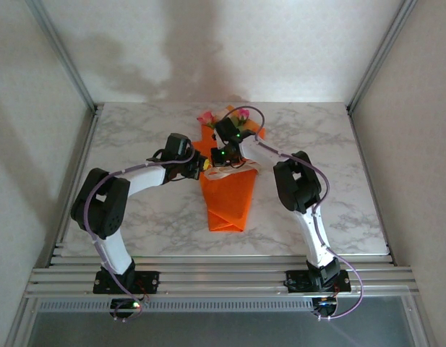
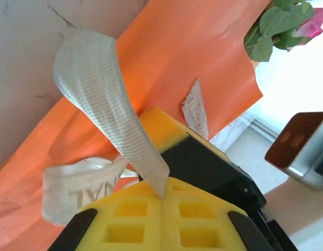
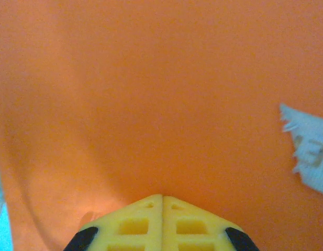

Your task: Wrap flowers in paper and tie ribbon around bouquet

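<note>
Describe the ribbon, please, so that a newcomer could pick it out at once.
At the middle of the marble table lies a folded bright orange paper. Across its middle runs the ribbon, a stretch of it pinched in the left hand. It alone is a narrow, cream-white woven band, pale against the orange.

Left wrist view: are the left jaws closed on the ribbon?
Yes, the ribbon runs into the seam between the shut jaws of the left gripper.

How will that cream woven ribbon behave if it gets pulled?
Probably floppy: the cream woven ribbon curls and droops from the shut left tool. Likely light, since its arc stands unsupported. Its frayed end suggests it may unravel.
</note>
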Robot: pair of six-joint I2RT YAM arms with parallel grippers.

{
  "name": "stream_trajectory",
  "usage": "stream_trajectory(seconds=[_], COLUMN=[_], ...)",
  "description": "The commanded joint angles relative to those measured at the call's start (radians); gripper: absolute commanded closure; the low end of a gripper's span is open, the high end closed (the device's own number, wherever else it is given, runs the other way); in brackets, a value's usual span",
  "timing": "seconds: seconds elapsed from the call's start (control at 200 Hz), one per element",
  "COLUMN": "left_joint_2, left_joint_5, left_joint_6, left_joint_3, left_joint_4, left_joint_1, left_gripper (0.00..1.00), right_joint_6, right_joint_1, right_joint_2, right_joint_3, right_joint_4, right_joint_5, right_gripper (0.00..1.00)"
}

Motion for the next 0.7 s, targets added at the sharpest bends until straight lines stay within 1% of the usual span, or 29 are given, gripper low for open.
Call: stream_trajectory(seconds=[0.0, 0.085, 0.2, 0.295, 0.38, 0.476, 0.516, 0.576, 0.606, 0.626, 0.696], left_joint_2=[0.030, 0.060, 0.103, 0.133, 0.165, 0.191, 0.197, 0.196, 0.189, 0.182, 0.151], left_joint_5=[0.020, 0.023, 0.030, 0.031, 0.030, 0.034, 0.040, 0.038, 0.031, 0.029, 0.010], left_joint_6=[0.028, 0.042, 0.064, 0.086, 0.113, 0.139, 0.150, 0.176, 0.192, 0.201, 0.237], left_joint_3=[0.022, 0.042, 0.075, 0.101, 0.132, 0.160, 0.172, 0.194, 0.205, 0.213, 0.234], left_joint_4=[0.020, 0.015, -0.001, -0.016, -0.044, -0.059, -0.067, -0.100, -0.121, -0.134, -0.198], left_joint_1=[-0.004, -0.002, -0.001, 0.002, 0.006, 0.007, 0.009, 0.009, 0.008, 0.007, 0.006], left_gripper=[1.00, 1.00, 1.00, 1.00, 1.00, 1.00, 0.93, 0.75, 0.68, 0.65, 0.60], right_joint_6=[-0.020, 0.004, 0.018, 0.017, 0.005, -0.017, -0.030, -0.041, -0.041, -0.041, -0.038], right_joint_1=[0.004, -0.010, -0.021, -0.027, -0.028, -0.028, -0.024, -0.021, -0.020, -0.019, -0.018], right_joint_2=[-0.056, -0.068, -0.098, -0.133, -0.171, -0.203, -0.211, -0.222, -0.228, -0.231, -0.251], right_joint_3=[-0.026, -0.041, -0.060, -0.077, -0.109, -0.150, -0.165, -0.189, -0.200, -0.206, -0.238], right_joint_4=[0.008, 0.020, 0.031, 0.036, 0.063, 0.097, 0.104, 0.115, 0.117, 0.118, 0.134], right_joint_5=[-0.047, -0.058, -0.030, 0.025, 0.065, 0.080, 0.085, 0.092, 0.096, 0.102, 0.121], right_gripper=[1.00, 1.00, 0.85, 0.77, 0.73, 0.71, 0.71, 0.71, 0.71, 0.71, 0.72])
